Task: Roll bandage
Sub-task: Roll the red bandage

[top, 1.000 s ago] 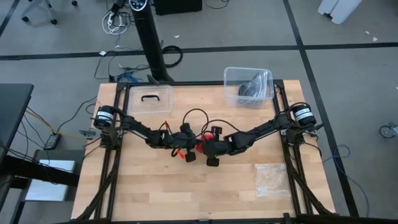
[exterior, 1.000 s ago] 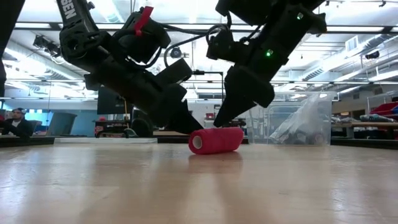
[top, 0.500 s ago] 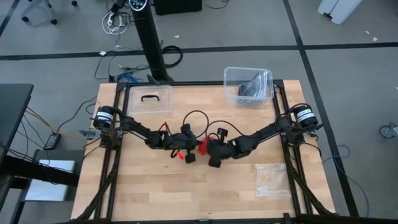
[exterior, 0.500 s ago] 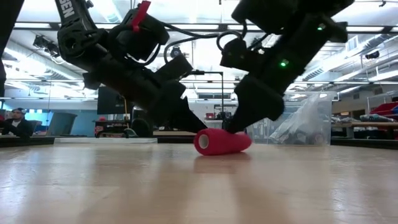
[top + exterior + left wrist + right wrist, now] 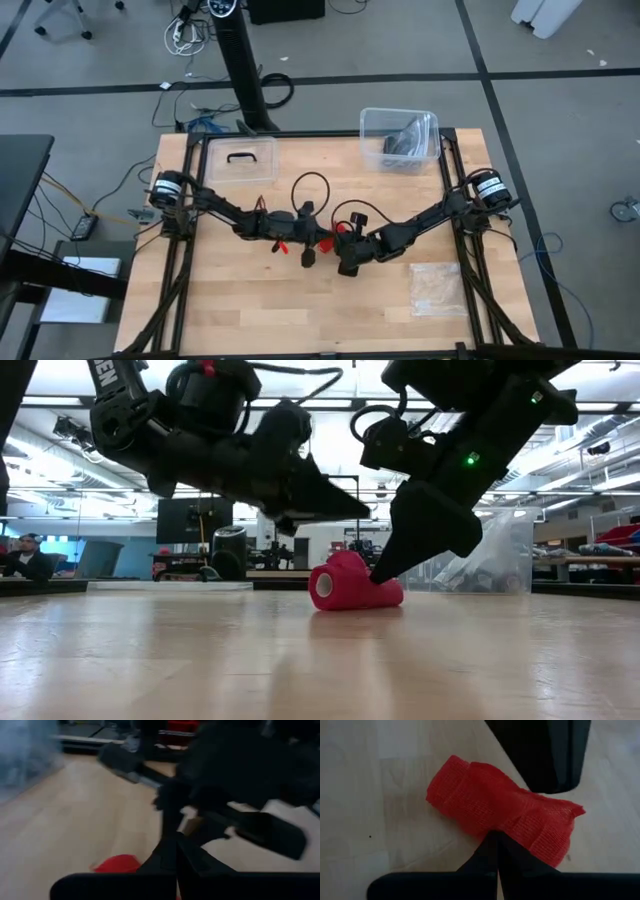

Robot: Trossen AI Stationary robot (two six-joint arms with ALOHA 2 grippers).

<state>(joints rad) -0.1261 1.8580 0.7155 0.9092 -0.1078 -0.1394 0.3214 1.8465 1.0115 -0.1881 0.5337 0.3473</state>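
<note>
The bright red bandage [image 5: 352, 586] lies as a short, loosely wound roll on the table's middle [image 5: 326, 241], squashed in at its waist [image 5: 500, 815]. My right gripper [image 5: 497, 840] is shut, with its tips down on the roll [image 5: 380, 572]. My left gripper [image 5: 362, 512] is shut and empty. It is held about level just above the roll and clear of it, and the left wrist view [image 5: 175, 845] shows the bandage [image 5: 117, 865] below it. In the right wrist view, the left gripper's finger [image 5: 545, 755] shows beyond the roll. My right gripper presses its shut fingertips [image 5: 492, 851] onto the middle of the roll's side [image 5: 495, 822]. It comes slanting down from the table's right. The roll is dented in there and lies on the table on its side.
A clear bin [image 5: 400, 138] holding a dark thing stands at the far right. A clear lid with a black handle [image 5: 240, 160] lies at the far left. A clear plastic bag [image 5: 437, 288] lies at the near right. The near part of the table has free room.
My left gripper has lifted off the table beside the roll and tipped up to about level above it. My right gripper has shifted a little toward the table's right and near edge, with its tips staying on the roll. The roll has turned slightly and become squashed.
</note>
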